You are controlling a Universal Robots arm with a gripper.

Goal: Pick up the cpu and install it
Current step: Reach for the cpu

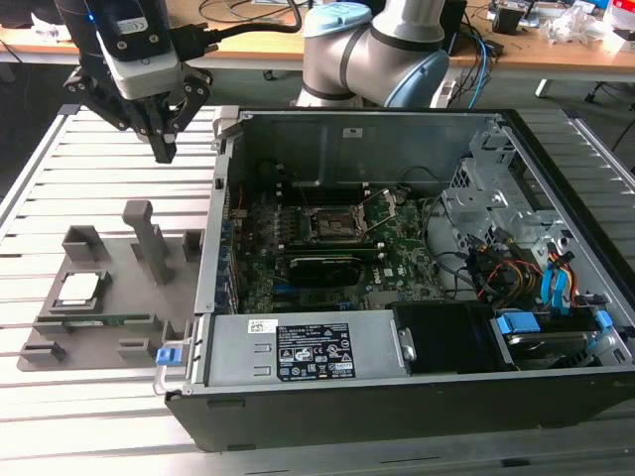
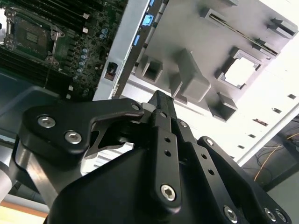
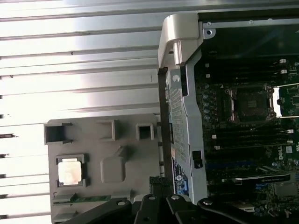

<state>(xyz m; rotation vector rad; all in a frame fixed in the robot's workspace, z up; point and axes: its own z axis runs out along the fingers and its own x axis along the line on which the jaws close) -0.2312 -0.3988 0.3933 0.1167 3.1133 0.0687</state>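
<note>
Nothing is judged done yet: the cpu point(image 1: 79, 290) is seen seated in its recess on the grey tray point(image 1: 127, 283), the gripper point(image 1: 164, 151) is held closed and empty above the table point(image 1: 60, 188), well apart from it, and the motherboard socket point(image 1: 337, 226) is seen unfilled.

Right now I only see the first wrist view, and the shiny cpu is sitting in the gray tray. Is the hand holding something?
Observer: No. In the exterior view the hand is shut on nothing, hanging in the air.
Operator: Is it touching the cpu?
Observer: No. The cpu lies flat in the tray, and the hand is raised well clear of it.
Operator: What's on the other side of the big box?
Observer: At the exterior view's right, the computer case holds a bundle of orange and blue cables.
</note>
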